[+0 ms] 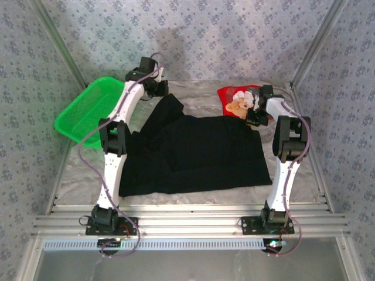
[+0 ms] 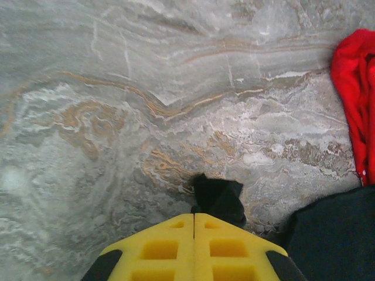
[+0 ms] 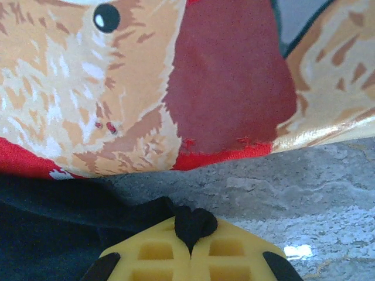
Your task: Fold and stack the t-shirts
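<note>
The left gripper (image 2: pixel 194 218) and right gripper (image 3: pixel 190 239) — yellow fingers closed — each pinch the black t-shirt (image 1: pixel 205 153) on the marble table (image 1: pixel 76 175), near the folded red t-shirt (image 1: pixel 237 100).

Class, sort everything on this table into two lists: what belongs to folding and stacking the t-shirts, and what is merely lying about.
Belongs to the job:
black t-shirt, spread out
red teddy-bear t-shirt, folded
left tool and right tool, each shut on a pinch of the black t-shirt

Lying about:
green mesh basket, at the left
</note>
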Tool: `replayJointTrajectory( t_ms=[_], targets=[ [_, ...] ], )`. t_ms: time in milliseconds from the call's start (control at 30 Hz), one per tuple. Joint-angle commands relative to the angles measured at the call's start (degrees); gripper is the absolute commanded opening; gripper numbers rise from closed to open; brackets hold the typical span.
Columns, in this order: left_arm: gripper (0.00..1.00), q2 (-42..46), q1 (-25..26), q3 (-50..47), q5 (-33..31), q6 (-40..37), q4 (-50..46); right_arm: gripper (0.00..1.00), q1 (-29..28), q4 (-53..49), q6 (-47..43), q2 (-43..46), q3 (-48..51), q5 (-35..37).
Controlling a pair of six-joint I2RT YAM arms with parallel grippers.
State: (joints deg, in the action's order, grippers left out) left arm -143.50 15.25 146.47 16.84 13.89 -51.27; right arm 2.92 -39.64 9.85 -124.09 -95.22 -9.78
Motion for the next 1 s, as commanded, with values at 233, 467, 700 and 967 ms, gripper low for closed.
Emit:
replayJointTrajectory(
  t_ms=[233, 467, 700, 967],
  targets=[
    [0.00, 5.5, -4.1, -3.7, -4.8, -3.3, -1.9, 0.00, 0.6, -1.0, 1.7, 1.4, -0.6, 2.0],
    [0.00, 9.6, -8.1, -7.4, -6.1, -2.8, -0.1, 0.00, 0.7, -0.6, 1.7, 1.4, -2.6, 3.3],
    [0.00, 10.4, -10.0, -6.6, -3.5, -3.2, 0.7, 0.00, 1.0, -0.1, 1.9, 1.6, -5.2, 5.6],
    [0.00, 9.4, -12.0, -1.6, -4.2, -3.2, 0.3, 0.00, 1.9, 0.8, 3.1, 1.8, -8.0, 8.1]
  ],
)
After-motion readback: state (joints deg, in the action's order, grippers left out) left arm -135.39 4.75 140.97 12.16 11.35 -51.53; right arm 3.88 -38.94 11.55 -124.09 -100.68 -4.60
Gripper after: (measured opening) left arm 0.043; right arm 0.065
